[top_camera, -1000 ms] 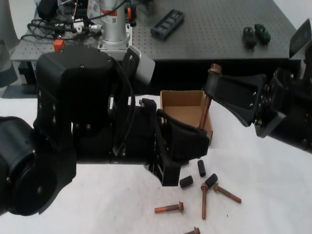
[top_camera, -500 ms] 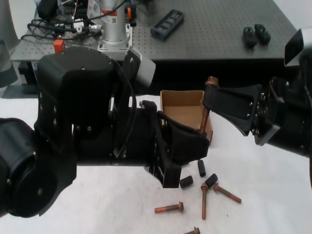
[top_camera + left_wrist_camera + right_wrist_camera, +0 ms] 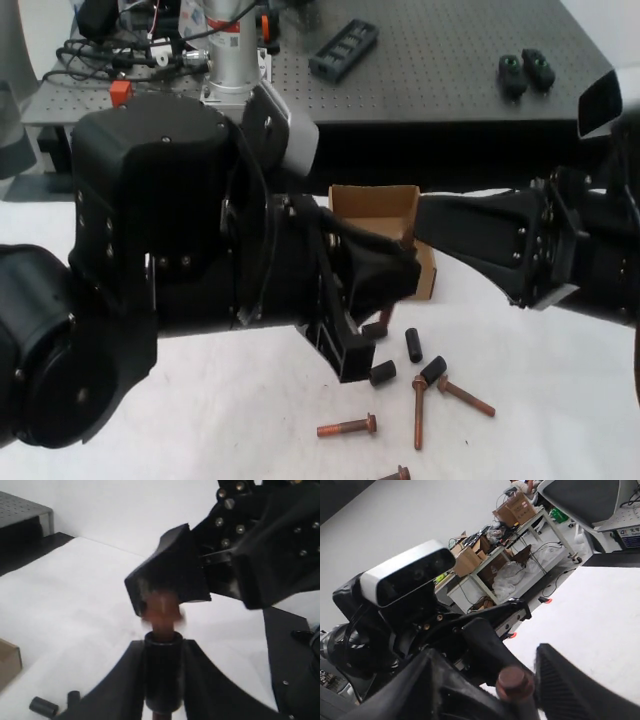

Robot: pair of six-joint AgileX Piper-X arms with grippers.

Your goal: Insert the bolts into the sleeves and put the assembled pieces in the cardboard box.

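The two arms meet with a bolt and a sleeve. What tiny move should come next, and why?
Probably the right jaws should push the bolt a little deeper: its head hovers just above the sleeve held in the left jaws, seemingly not yet seated.

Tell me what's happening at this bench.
The two arms meet above the bench, just in front of the cardboard box. The left claw grips a black sleeve. The right claw has let go of a copper bolt that sits in that sleeve, its head just above the sleeve's rim. Spare bolts and spare sleeves lie on the white bench.
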